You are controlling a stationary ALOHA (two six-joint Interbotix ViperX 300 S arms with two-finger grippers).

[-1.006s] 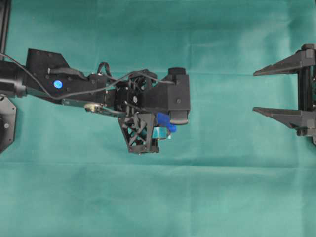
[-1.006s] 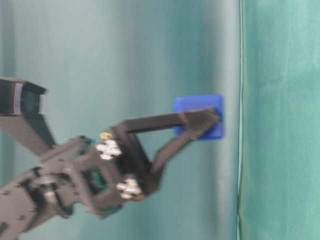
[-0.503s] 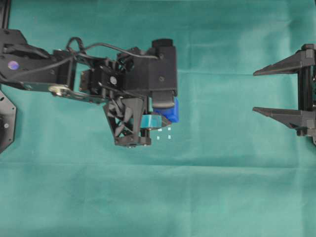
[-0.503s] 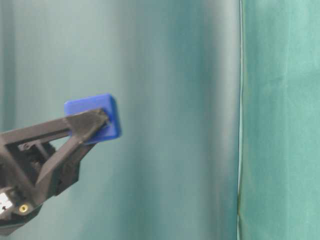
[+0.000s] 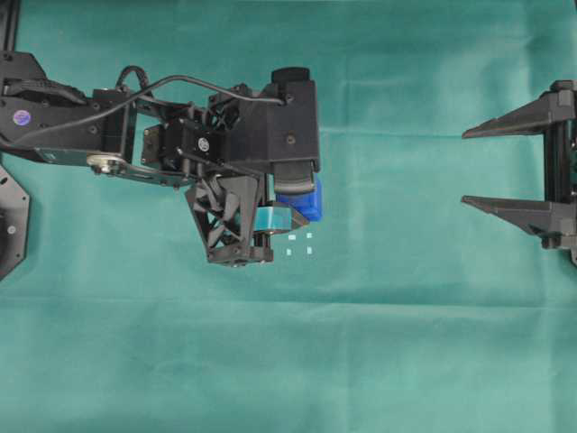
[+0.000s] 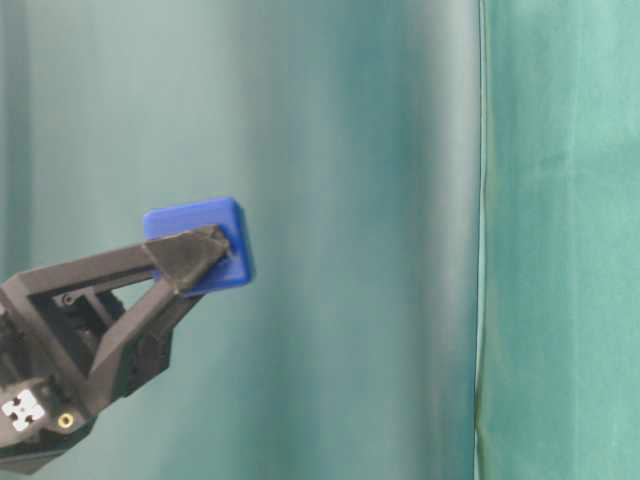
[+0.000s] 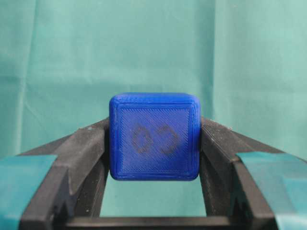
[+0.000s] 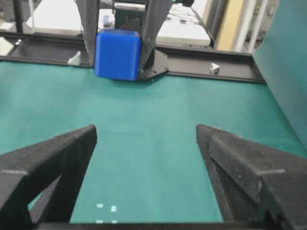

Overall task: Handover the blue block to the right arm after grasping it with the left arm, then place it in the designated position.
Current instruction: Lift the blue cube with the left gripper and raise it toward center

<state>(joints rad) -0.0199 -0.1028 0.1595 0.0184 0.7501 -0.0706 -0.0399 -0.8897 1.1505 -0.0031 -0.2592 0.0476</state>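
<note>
Left fingers (image 7: 153, 143) pinch the block (image 7: 154, 136); right fingers (image 5: 505, 167), spread wide, wait well off to its right.

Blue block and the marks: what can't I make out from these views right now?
- Blue block, overhead view: mostly hidden under the left arm's wrist housing.
- Engraving on it, left wrist view: too faint to read.
- Designated position, overhead view: its marks are tiny, though clear of the left gripper.

Blue block (image 7: 154, 136): matt plastic, fine printed lines on face. Left gripper (image 7: 153, 158) fingers: matt black, teal tape bands. Green cloth (image 5: 406, 343): soft, creased.
</note>
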